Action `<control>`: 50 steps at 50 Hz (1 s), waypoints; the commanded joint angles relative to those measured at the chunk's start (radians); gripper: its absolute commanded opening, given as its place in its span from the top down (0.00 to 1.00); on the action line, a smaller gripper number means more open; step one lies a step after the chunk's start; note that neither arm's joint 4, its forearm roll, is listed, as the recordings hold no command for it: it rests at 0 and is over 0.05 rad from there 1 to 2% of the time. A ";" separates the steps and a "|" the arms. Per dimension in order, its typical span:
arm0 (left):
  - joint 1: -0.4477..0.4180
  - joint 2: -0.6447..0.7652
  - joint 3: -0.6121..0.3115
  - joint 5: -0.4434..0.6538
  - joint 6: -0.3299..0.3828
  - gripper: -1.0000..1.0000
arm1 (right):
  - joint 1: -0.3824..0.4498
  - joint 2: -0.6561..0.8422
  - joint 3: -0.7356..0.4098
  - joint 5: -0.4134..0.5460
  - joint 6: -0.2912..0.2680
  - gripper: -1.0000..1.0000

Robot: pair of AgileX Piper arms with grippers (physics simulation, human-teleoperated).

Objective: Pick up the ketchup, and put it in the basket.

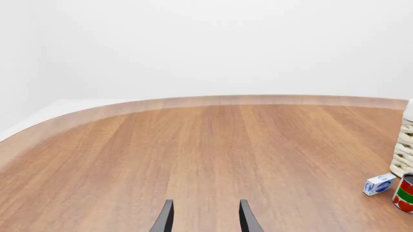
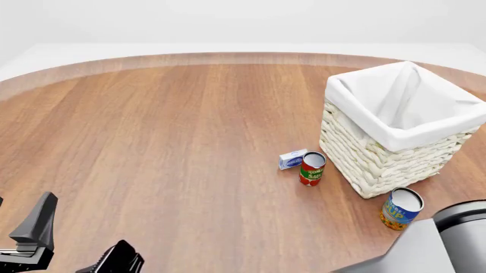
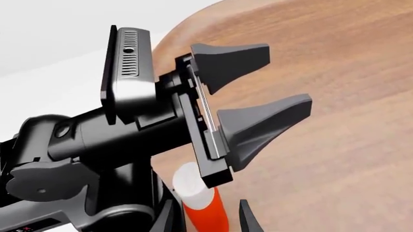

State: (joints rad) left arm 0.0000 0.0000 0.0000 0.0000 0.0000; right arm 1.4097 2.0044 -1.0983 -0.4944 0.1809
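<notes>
Ketchup (image 3: 201,209) stands between the right gripper (image 3: 205,217) fingers, contact unclear. Left gripper (image 2: 72,236) sits low at the near table (image 2: 167,142) edge, spread and empty, well apart from the basket (image 2: 365,159).

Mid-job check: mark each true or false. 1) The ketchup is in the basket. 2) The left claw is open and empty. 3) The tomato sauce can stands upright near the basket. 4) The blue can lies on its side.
1) False: the ketchup stands between the right claw's fingers, not in the basket.
2) True: the left claw is open with nothing between its fingers.
3) True: the tomato sauce can is upright.
4) False: the blue can stands upright.
</notes>
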 commanded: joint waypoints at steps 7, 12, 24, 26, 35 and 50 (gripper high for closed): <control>0.000 0.000 0.000 0.000 0.000 0.00 | -0.002 0.032 -0.029 0.004 0.005 0.00; 0.000 0.000 0.000 0.000 0.000 0.00 | -0.001 0.038 -0.035 0.004 0.006 0.00; 0.000 0.000 0.000 0.000 0.000 0.00 | -0.001 0.059 -0.053 0.002 0.011 0.00; 0.000 0.000 0.000 0.000 0.000 0.00 | -0.001 0.063 -0.056 0.002 0.012 0.00; 0.000 0.000 0.000 0.000 0.000 0.00 | -0.004 0.078 -0.069 -0.003 0.017 0.00; 0.000 0.000 0.000 0.000 0.000 0.00 | 0.001 0.099 -0.087 -0.001 0.022 0.00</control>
State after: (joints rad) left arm 0.0000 0.0000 0.0000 0.0000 0.0000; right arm 1.4110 2.0892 -1.1747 -0.4939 0.1988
